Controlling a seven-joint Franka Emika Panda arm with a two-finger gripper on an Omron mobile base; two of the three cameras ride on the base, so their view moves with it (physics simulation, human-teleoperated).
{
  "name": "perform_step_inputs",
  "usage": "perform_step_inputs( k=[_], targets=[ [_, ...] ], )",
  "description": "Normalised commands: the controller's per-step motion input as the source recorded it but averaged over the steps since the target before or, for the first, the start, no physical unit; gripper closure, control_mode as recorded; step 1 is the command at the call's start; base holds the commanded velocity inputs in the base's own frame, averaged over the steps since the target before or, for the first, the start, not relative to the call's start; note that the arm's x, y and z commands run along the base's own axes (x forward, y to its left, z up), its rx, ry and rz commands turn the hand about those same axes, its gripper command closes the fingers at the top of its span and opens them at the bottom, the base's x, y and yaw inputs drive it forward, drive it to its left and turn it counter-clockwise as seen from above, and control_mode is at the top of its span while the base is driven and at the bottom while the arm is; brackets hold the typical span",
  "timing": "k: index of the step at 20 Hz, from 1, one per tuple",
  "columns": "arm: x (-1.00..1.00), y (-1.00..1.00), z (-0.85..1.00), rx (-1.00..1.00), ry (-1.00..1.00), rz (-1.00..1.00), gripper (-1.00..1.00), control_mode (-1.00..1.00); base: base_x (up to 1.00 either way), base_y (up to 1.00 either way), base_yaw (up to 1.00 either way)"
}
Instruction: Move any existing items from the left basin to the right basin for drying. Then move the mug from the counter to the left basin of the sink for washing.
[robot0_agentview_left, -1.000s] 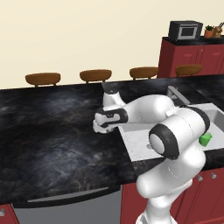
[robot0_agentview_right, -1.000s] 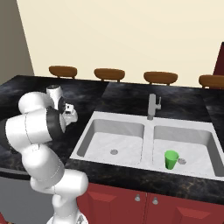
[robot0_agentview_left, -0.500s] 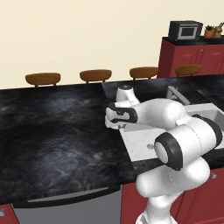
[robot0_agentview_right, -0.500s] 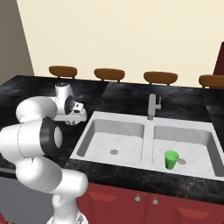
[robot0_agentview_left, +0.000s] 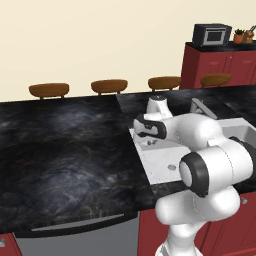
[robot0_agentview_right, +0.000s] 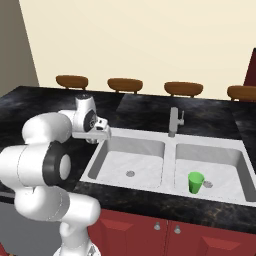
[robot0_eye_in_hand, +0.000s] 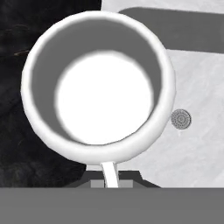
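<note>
Since the earlier frame, your gripper (robot0_agentview_right: 101, 134) has carried the white mug (robot0_eye_in_hand: 98, 89), clamped by its handle, rightward to the left basin's (robot0_agentview_right: 145, 170) far-left edge; open basin floor lies beyond.

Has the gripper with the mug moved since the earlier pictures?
Yes. In the right base view the gripper, shut on the mug, went right from over the counter to the left basin's far-left edge.
</note>
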Motion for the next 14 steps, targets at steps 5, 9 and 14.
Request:
perform_step_inputs(
  k=[5, 9, 14],
  targets=[
    [0.0, -0.52, 0.0, 0.02, 0.0, -0.02, 1.0, -1.0, 0.0, 0.0, 0.0],
    [0.0, -0.51, 0.0, 0.01, 0.0, -0.03, 1.0, -1.0, 0.0, 0.0, 0.0],
    [0.0, -0.43, -0.06, 0.0, 0.0, -0.03, 1.0, -1.0, 0.0, 0.0, 0.0]
  ],
)
